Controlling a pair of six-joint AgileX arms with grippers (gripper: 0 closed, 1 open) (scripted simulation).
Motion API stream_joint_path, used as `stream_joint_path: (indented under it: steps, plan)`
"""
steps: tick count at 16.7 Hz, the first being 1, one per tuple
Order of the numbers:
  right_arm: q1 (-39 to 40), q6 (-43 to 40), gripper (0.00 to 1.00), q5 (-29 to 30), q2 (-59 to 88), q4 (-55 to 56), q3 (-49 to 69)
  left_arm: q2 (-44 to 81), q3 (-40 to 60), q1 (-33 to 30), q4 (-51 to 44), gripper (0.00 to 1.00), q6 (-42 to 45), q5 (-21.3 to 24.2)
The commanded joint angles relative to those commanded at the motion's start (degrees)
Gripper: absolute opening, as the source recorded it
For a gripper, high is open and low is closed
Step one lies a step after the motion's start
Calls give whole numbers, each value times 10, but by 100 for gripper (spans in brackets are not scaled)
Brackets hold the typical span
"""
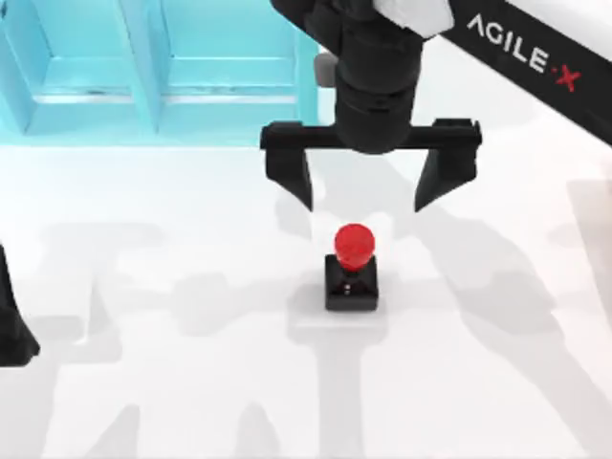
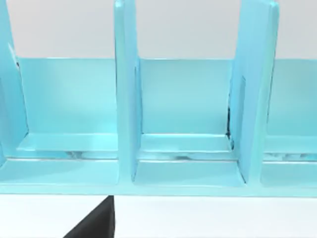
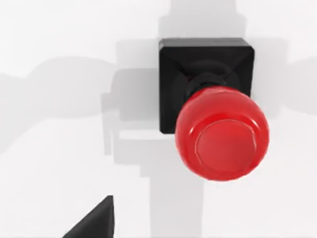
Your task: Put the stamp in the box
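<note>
Here: white table point(image 1: 143, 382), upright stamp point(image 1: 352, 268).

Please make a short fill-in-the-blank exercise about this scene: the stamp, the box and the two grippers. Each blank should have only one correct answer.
1. The knob on top of the stamp is coloured ____.
2. The right gripper hangs above the stamp with its fingers ____.
3. The stamp stands on the white table, not inside the ____ box.
4. The left gripper waits at the table's ____ edge in the top view.

Missing words: red; open; blue; left
</note>
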Motion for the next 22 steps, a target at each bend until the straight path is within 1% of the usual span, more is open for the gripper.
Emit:
stream_joint_path:
  steps: [8,11,17,22]
  plan:
    - [1,1,100,0,0,10,-4,0,0,0,0,100,0,0]
    - [2,1,100,0,-2,65,-61,0,0,0,0,100,0,0]
    - [4,3,100,0,-5,216,-216,0,0,0,0,100,0,0]
    - [5,4,100,0,-5,233,-234,0,0,0,0,100,0,0]
